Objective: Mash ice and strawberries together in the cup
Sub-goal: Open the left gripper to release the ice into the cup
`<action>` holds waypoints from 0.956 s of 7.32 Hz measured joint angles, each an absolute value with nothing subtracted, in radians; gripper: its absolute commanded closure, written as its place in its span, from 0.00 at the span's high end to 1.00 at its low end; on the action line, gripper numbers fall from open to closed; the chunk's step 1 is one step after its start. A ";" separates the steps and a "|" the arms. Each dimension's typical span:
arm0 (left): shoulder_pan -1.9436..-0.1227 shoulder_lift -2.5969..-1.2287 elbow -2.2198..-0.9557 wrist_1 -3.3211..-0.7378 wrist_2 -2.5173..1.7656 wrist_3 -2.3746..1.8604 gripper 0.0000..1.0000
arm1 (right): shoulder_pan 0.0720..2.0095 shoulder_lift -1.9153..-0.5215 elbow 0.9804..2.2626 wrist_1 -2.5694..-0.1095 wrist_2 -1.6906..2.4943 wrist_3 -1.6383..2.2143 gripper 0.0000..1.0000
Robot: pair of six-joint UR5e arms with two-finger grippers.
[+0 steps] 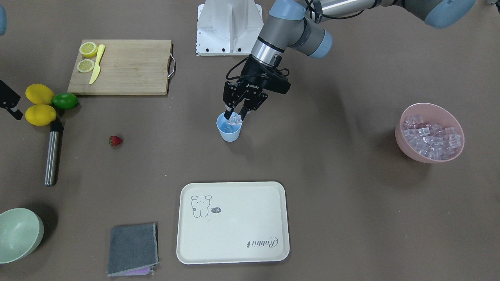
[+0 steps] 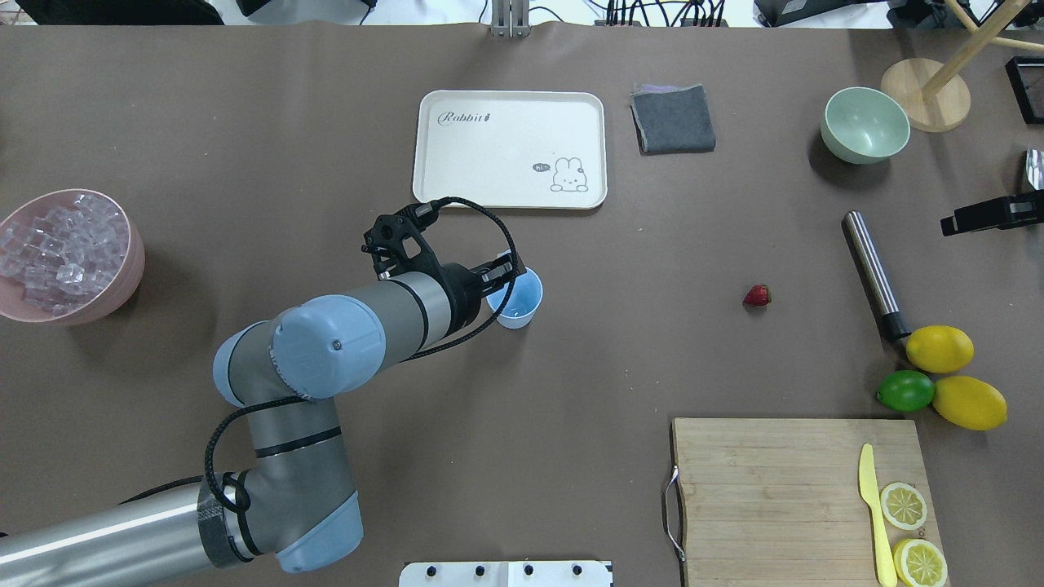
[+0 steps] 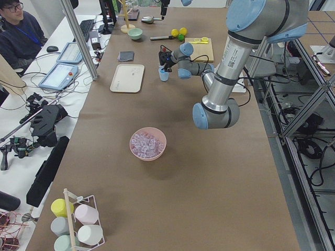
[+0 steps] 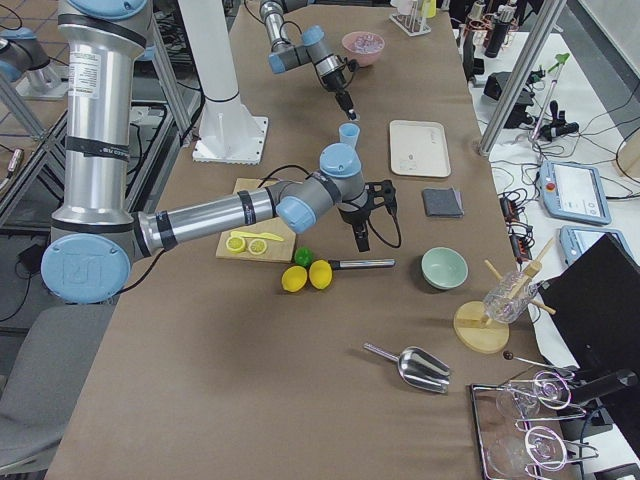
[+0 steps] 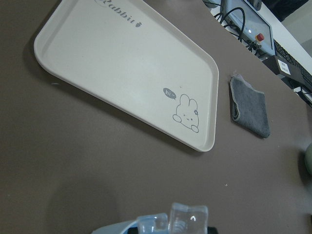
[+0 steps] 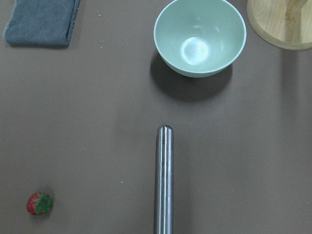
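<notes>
Pinching two ice cubes (image 1: pixel 234 119) between the fingertips of my left gripper (image 1: pixel 235 116), I hold them right at the mouth of the cup (image 1: pixel 228 133), just above the rim on the side nearest my base. The cup stands upright near the middle of the tabletop (image 1: pixel 336 183), with the cream tray (image 1: pixel 234 249) near it on the far side from me. From my left wrist the cubes fill the bottom edge of the view, with a bit of blue rim beside them. The other ice cubes (image 1: pixel 429 136) are heaped in the pink bowl (image 1: pixel 402 145), well apart at my left end of the tabletop. The strawberry (image 1: pixel 115 140) lies alone on the bare brown surface, well apart from the cup towards my right, near the steel rod (image 1: pixel 52 156), whose black end points at two lemons (image 1: pixel 39 104) and a lime (image 1: pixel 65 100). My right gripper (image 2: pixel 954 222) hovers at that end, near the rod; it is spread wide open
</notes>
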State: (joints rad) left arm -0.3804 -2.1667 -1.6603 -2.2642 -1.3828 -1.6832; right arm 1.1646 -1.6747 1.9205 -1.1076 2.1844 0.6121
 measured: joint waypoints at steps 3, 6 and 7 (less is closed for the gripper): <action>-0.368 -2.170 -1.663 -2.265 -1.374 -1.684 0.92 | 1.164 -1.674 1.920 -1.108 2.185 0.612 1.00; -0.367 -2.162 -1.667 -2.267 -1.376 -1.676 0.97 | 1.164 -1.674 1.920 -1.108 2.186 0.612 1.00; -0.367 -2.161 -1.674 -2.268 -1.380 -1.676 0.97 | 1.164 -1.674 1.920 -1.108 2.186 0.612 1.00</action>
State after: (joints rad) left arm -0.3667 -2.1608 -1.6739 -2.2683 -1.3796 -1.6760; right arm 1.1645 -1.6743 1.9204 -1.1076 2.1859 0.6121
